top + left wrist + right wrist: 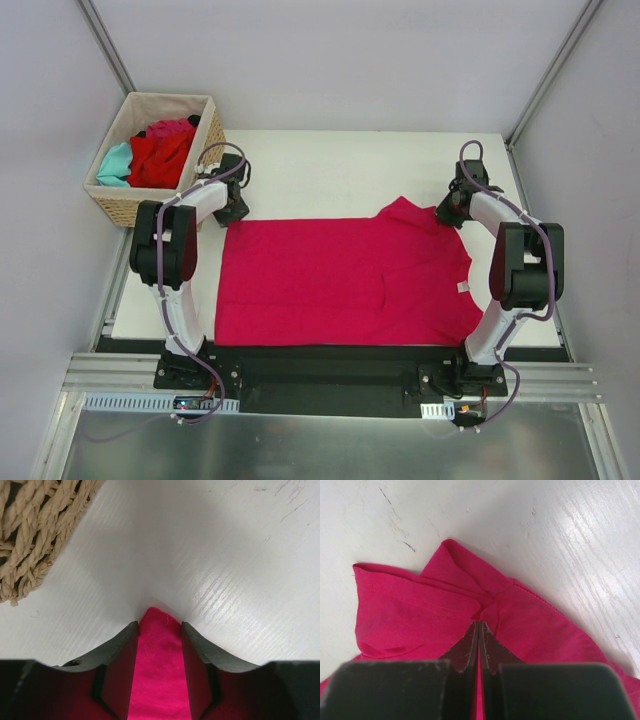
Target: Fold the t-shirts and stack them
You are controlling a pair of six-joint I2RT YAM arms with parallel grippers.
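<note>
Soft magenta t-shirt (pixel 340 280) lies flat and smooth just beside the woven wicker basket (pixel 120 205). L gripper (pixel 159 625) jaws partway apart astride the hem corner nearest basket, can't tell if pinching. R gripper (pixel 479 624) clamped tight on puckered sleeve, well away from basket. Bare white table (pixel 330 160) alongside basket

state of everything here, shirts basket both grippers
magenta t-shirt, spread flat on table, far sleeve bunched
left gripper, open, shirt corner between its jaws
right gripper, shut on magenta t-shirt sleeve
basket, upright, holding crumpled shirts
</note>
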